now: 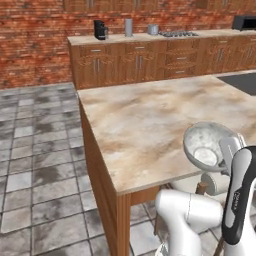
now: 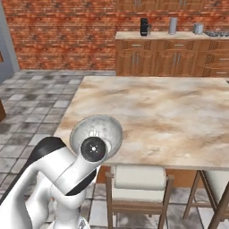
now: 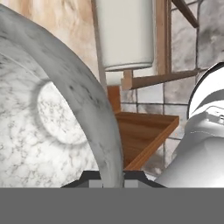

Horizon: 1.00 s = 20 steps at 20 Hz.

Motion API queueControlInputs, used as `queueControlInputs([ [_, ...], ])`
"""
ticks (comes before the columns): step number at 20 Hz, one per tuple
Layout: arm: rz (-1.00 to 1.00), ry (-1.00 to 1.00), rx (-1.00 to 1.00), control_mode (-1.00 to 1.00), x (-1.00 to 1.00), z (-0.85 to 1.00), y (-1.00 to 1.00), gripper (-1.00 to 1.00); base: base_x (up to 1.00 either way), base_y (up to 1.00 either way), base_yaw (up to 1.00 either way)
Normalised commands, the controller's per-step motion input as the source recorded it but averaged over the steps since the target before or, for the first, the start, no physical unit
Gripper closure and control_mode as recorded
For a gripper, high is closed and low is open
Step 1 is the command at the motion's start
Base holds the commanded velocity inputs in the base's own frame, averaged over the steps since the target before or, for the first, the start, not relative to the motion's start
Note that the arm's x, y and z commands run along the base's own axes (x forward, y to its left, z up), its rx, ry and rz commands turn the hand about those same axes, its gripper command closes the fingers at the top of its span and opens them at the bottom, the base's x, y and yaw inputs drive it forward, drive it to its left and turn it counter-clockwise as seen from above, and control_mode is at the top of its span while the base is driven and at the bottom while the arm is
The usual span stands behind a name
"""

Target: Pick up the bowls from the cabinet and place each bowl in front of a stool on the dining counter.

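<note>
At the near edge of the surface point(image 1: 145, 125), pincer point(image 3: 112, 177): pinching the rim of the grey bowl point(image 1: 209, 145), one dark tip on each side of the wall in the hand view. Bowl: speckled grey-white, carried tilted, mouth turned toward the base cameras, apparently clear of the marble top and overhanging its near edge; whether any part touches cannot be told. Stool point(image 2: 139, 179): cream roll cushion on brown frame, tucked under the edge just beside and below the bowl. Risks, as judged: grip is on a thin rim only, so a quick swing or wrist roll could let the bowl pivot or slip; released while tilted or half over the edge, it could roll off toward the stool and floor; lowered too near the edge, its underside could catch the marble lip. Open room: wide bare marble beyond the bowl, no objects on it in the base views, ample space to move inward. Limits: near edge and left corner close by; dark inset point(image 1: 240, 82) well apart at the far right.
</note>
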Motion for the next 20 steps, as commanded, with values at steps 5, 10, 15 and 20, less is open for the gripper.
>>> queueControlInputs([
  [5, 0.00, 0.00, 0.00, 1.00, 0.00, 0.00, 0.00, 1.00, 0.80, -0.63, 0.20],
  [10, 0.12, 0.00, 0.23, -1.00, 1.00, 0.00, -0.74, 1.00, 0.00, 0.00, 0.00],
  [15, 0.02, 0.09, 0.22, -1.00, 1.00, 0.08, -0.70, 1.00, 0.00, 0.00, 0.00],
  [20, -0.01, 0.22, 0.09, -1.00, 1.00, 0.17, -0.38, 1.00, 0.00, 0.00, 0.00],
])
